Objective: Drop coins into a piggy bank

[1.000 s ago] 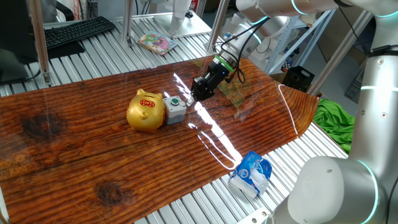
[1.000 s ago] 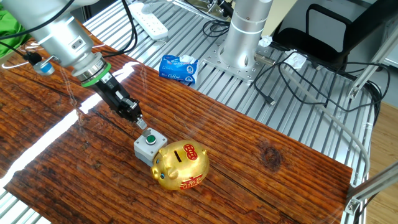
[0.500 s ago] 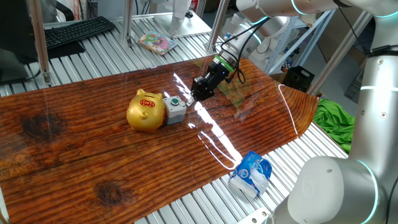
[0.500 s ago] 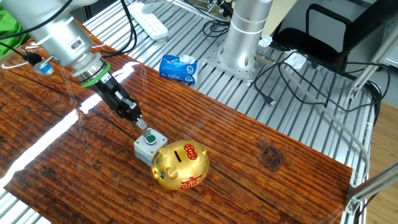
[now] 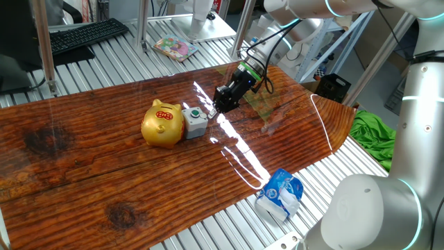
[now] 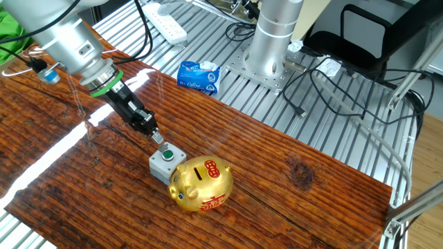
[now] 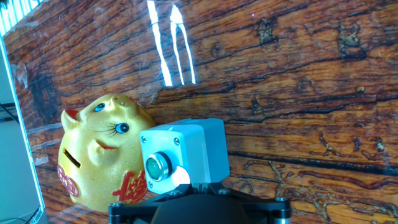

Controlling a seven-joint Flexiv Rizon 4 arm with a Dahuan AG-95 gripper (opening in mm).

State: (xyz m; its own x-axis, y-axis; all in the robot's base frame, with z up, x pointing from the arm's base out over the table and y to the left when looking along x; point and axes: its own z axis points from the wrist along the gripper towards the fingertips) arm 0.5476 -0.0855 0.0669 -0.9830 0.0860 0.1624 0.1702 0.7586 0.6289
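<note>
The gold piggy bank point(image 5: 161, 124) point(image 6: 202, 184) stands upright on the wooden board point(image 5: 104, 180), its coin slot point(image 6: 205, 169) facing up. In the hand view the piggy bank point(image 7: 93, 168) fills the lower left. My gripper point(image 5: 214, 109) point(image 6: 158, 138) point(image 7: 202, 185) is shut and hangs low, just beside a grey box with a green button point(image 5: 195, 121) point(image 6: 165, 162) point(image 7: 183, 152) that touches the pig's snout side. A small silvery piece, seemingly a coin point(image 6: 158, 137), sticks out between the fingertips. The gripper is short of the slot, with the box between them.
A blue and white packet point(image 5: 280, 194) point(image 6: 199, 75) lies off the board on the metal slats. A keyboard point(image 5: 87, 33), a green cloth point(image 5: 371, 135), a power strip point(image 6: 166, 21) and the arm's base point(image 6: 273, 41) ring the board.
</note>
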